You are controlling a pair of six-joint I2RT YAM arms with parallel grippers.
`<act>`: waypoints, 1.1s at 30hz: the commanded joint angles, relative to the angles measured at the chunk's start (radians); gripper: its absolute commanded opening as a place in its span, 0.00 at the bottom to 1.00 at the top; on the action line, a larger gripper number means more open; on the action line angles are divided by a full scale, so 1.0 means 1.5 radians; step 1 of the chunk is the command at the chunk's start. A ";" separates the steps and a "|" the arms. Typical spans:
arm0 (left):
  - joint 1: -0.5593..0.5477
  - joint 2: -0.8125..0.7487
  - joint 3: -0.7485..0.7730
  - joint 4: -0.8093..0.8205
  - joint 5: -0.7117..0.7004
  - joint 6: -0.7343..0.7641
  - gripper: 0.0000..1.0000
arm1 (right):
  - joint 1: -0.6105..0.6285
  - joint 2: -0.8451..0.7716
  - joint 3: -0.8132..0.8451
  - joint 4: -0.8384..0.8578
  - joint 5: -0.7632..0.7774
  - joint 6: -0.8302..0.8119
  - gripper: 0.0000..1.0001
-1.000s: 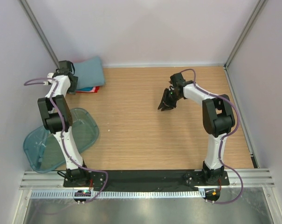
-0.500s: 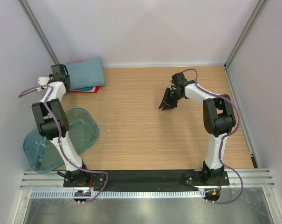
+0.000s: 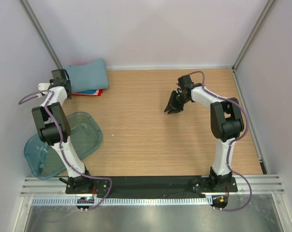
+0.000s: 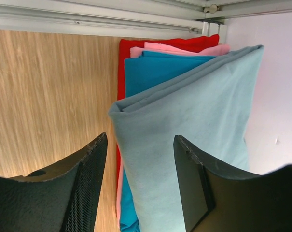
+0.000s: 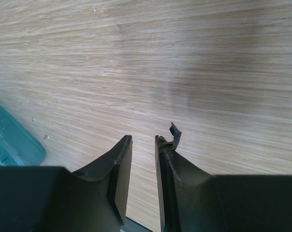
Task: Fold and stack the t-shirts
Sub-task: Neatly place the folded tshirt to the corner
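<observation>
Top external: wood-grain tabletop (image 3: 150, 135), pale walls (image 3: 150, 29), t-shirts (image 3: 91, 75) stacked far-left corner.

We're looking into a robot lab cell: plain white panels (image 3: 150, 29) are boxing in a wooden counter (image 3: 146, 140), aluminium posts (image 3: 251, 36) are framing the corners, and the left arm (image 3: 66, 145) and right arm (image 3: 224, 121) are sitting bolted to a black base plate (image 3: 150, 183).
</observation>
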 commanded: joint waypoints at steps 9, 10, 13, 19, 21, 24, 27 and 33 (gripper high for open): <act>0.003 0.010 0.012 0.025 -0.021 -0.010 0.44 | -0.002 -0.039 -0.010 0.033 -0.003 0.016 0.33; 0.003 0.011 0.015 0.029 -0.023 -0.004 0.37 | -0.001 -0.039 -0.008 0.032 -0.003 0.016 0.33; 0.003 0.015 0.037 0.033 -0.025 0.012 0.14 | -0.001 -0.038 -0.005 0.027 0.000 0.015 0.33; 0.002 0.025 0.095 0.034 -0.022 0.049 0.00 | -0.001 -0.034 -0.001 0.031 0.002 0.020 0.33; 0.003 0.026 0.111 0.029 -0.027 0.073 0.00 | -0.001 -0.038 -0.002 0.030 0.004 0.019 0.33; 0.003 0.026 0.148 0.002 -0.046 0.101 0.00 | -0.002 -0.040 -0.006 0.032 0.005 0.019 0.33; 0.005 0.028 0.167 -0.021 -0.062 0.132 0.00 | -0.002 -0.042 -0.011 0.035 0.005 0.022 0.33; 0.020 0.019 0.132 -0.060 -0.096 0.145 0.00 | -0.002 -0.046 -0.012 0.037 0.004 0.021 0.33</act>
